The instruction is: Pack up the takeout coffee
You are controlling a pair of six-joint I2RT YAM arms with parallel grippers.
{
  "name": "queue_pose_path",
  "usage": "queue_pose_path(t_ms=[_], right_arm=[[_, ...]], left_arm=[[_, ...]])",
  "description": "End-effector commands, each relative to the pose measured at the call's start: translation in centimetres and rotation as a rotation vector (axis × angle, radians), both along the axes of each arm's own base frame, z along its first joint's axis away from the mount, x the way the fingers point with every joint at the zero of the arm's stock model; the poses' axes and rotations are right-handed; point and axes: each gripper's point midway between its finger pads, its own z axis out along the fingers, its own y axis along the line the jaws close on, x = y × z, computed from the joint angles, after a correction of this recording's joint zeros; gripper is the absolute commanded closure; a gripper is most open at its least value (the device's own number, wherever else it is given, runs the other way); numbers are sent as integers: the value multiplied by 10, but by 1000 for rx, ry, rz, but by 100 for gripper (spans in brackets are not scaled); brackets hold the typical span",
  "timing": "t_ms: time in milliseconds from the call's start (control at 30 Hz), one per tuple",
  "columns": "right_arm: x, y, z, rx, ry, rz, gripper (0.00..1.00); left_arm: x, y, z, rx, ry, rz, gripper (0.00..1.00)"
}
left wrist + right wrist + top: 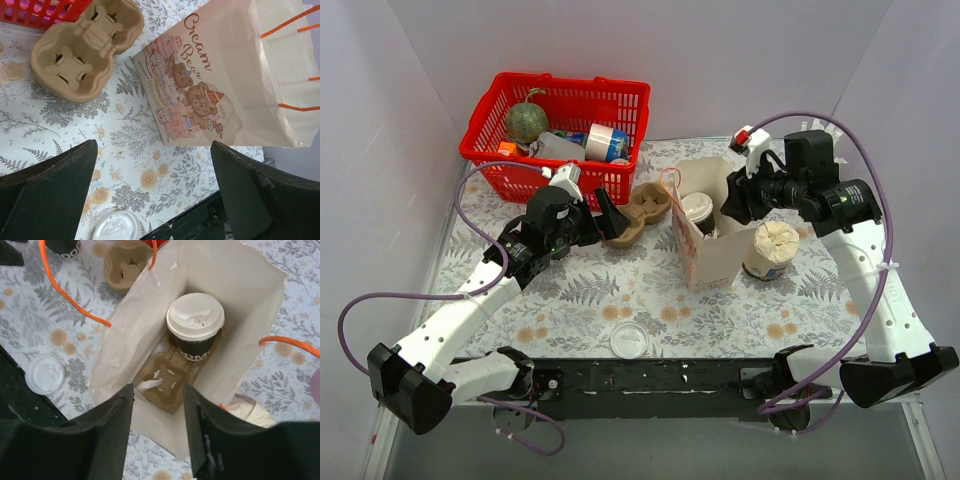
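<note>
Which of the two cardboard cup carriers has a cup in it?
The carrier inside the paper bag: the lidded takeout coffee stands in it. The other carrier sits empty on the table by the red basket.

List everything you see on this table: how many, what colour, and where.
Bear-print paper bag: one, cream with orange handles, mid-table, open.
Paper coffee cups: two, dark-banded; one white-lidded, inside bag, in carrier; one left of loose carrier.
Cardboard cup carriers: two, brown; one inside bag, one left of bag.
Plastic basket: one, red, far left.
Tub topped with crumpled paper: one, white, right of bag.
Round plastic lid: one, whitish, near edge.
Left gripper: one, black, open, beside loose carrier.
Right gripper: one, black, open, above bag.
</note>
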Motion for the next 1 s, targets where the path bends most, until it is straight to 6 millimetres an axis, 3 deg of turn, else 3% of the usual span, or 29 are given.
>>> queue_pose_path(t_ms=[0, 33, 300, 500, 967], right_arm=[[7, -1, 20, 24, -87, -32, 32], [7, -1, 21, 30, -91, -38, 8], [20, -11, 43, 93, -175, -173, 4], [27, -20, 49, 98, -205, -252, 2], [29, -21, 54, 148, -251, -279, 2]], left_arm=[[-2, 3, 6, -8, -14, 4, 2], [-2, 2, 7, -10, -14, 4, 2], [-1, 3, 16, -18, -25, 9, 2], [-2, 7, 22, -17, -31, 22, 2], [-4, 14, 28, -8, -19, 62, 2]])
